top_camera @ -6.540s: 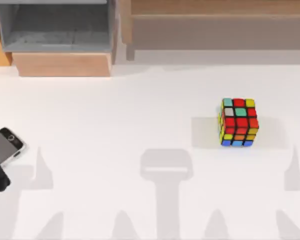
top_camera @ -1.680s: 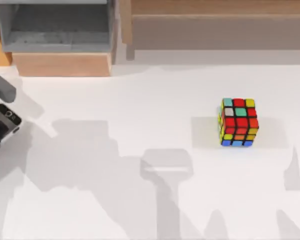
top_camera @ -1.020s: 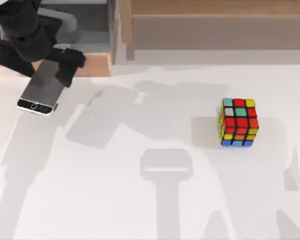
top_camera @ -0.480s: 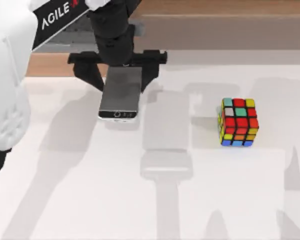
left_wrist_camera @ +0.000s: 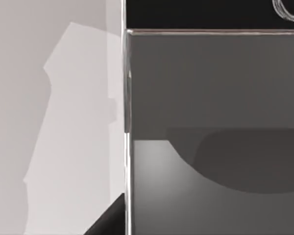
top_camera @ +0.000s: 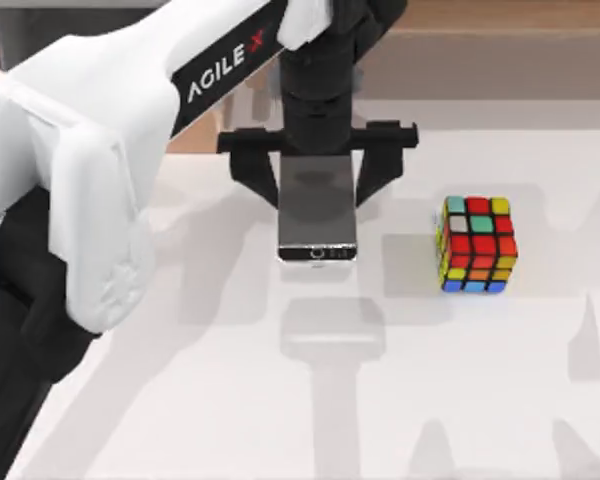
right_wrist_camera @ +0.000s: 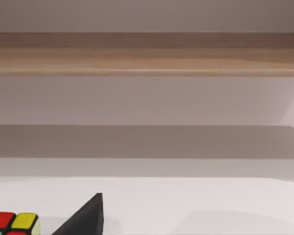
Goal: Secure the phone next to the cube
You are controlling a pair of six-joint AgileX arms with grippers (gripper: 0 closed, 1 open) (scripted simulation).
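Note:
In the top view my left gripper point(top_camera: 318, 178) is shut on the phone point(top_camera: 318, 214), a flat dark grey slab with a silver rim and a round home button at its near end. It hangs above the white table, a short way left of the cube point(top_camera: 477, 244), with a gap between them. The cube has black edges and red, yellow, green and orange stickers, and stands on the table at centre right. The left wrist view shows the phone's glossy screen point(left_wrist_camera: 210, 137) up close. A corner of the cube point(right_wrist_camera: 12, 223) shows in the right wrist view.
A grey open bin point(top_camera: 40, 30) in a wooden frame sits at the back left, partly behind my left arm point(top_camera: 130, 130). A long wooden shelf point(top_camera: 500, 40) runs along the back right. White table point(top_camera: 460, 390) lies open in front of the cube.
My left gripper has carried the phone to the right and slightly nearer, closing much of the gap to the cube. The cube has not moved.

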